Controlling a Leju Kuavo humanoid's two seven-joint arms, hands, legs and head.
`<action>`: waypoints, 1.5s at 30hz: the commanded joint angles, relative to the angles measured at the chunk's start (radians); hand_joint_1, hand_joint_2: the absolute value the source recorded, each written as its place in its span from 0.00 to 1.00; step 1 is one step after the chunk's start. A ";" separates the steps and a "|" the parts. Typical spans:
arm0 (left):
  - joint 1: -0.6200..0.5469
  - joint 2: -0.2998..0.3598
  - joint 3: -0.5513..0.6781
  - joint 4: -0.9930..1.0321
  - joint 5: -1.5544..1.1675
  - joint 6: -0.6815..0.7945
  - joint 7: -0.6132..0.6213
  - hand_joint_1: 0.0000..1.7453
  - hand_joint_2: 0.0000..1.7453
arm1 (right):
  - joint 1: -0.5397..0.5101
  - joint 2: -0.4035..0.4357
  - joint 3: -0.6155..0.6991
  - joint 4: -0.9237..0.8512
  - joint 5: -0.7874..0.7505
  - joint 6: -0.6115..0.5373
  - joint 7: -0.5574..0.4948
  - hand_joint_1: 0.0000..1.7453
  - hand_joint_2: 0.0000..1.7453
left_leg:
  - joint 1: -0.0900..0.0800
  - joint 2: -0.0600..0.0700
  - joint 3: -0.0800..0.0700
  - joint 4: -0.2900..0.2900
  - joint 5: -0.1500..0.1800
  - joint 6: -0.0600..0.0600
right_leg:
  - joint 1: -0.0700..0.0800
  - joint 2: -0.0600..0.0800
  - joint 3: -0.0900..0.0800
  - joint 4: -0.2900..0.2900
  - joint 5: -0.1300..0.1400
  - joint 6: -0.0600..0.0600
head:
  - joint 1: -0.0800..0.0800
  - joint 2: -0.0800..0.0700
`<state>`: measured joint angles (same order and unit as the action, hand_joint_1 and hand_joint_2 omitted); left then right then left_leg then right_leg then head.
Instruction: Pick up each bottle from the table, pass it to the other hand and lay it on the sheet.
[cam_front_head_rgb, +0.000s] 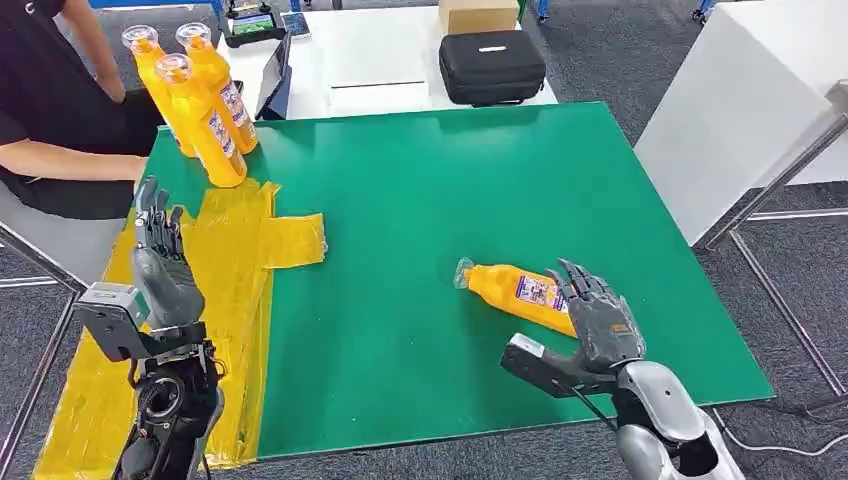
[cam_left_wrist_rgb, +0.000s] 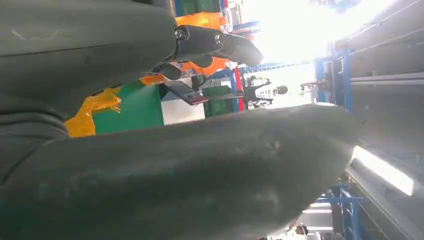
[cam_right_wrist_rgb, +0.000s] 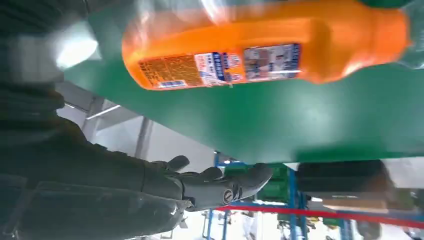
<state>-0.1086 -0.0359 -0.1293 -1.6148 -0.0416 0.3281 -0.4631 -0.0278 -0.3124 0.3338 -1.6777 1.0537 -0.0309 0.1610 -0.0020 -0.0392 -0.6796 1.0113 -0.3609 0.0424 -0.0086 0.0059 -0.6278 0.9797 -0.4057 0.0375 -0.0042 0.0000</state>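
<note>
Item: orange bottle (cam_front_head_rgb: 515, 292), lying on its side on the green table (cam_front_head_rgb: 420, 200), clear cap toward the yellow sheet (cam_front_head_rgb: 240, 250), well apart from it; three more bottles (cam_front_head_rgb: 200, 100) stand at the sheet's far end. Right hand (cam_front_head_rgb: 598, 318) sits just beside its base, fingers spread, holding nothing; left hand (cam_front_head_rgb: 160, 255) is raised over the sheet, fingers apart, empty. Handling, judged: smooth rigid plastic, likely full and moderately heavy, prone to roll; best gripped around the labelled mid-body.

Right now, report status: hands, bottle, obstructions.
Left hand open, raised over yellow sheet. Right hand open beside lying bottle, no grip. Nothing in the way.
</note>
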 joint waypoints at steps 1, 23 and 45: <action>-0.036 -0.009 -0.015 0.038 -0.002 0.003 0.008 0.00 0.00 | -0.075 0.004 -0.023 0.175 0.062 -0.032 0.040 0.00 1.00 | 0.000 0.003 0.003 0.000 -0.001 -0.001 | 0.001 0.000 0.004 -0.001 -0.001 -0.001 | 0.000 0.000; -0.054 -0.001 -0.029 0.057 0.007 0.009 0.020 0.00 0.00 | -0.144 0.026 -0.018 0.402 0.074 0.013 0.067 0.00 1.00 | 0.001 0.004 0.006 0.000 -0.002 -0.002 | 0.002 0.001 0.007 -0.002 -0.001 -0.001 | 0.000 0.000; -0.130 -0.004 -0.076 0.140 0.027 -0.003 0.016 0.00 0.00 | -0.338 0.138 0.014 0.841 0.068 0.037 0.020 0.06 1.00 | 0.001 0.006 0.008 0.000 -0.001 -0.002 | 0.002 0.002 0.008 -0.002 0.000 -0.001 | 0.000 0.000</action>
<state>-0.1654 -0.0412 -0.1652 -1.5751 -0.0202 0.3227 -0.4463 -0.2566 -0.2633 0.3166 -1.1270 1.1242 -0.0233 0.2114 -0.0019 -0.0377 -0.6779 1.0113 -0.3599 0.0431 -0.0084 0.0067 -0.6268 0.9797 -0.4044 0.0365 -0.0046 0.0000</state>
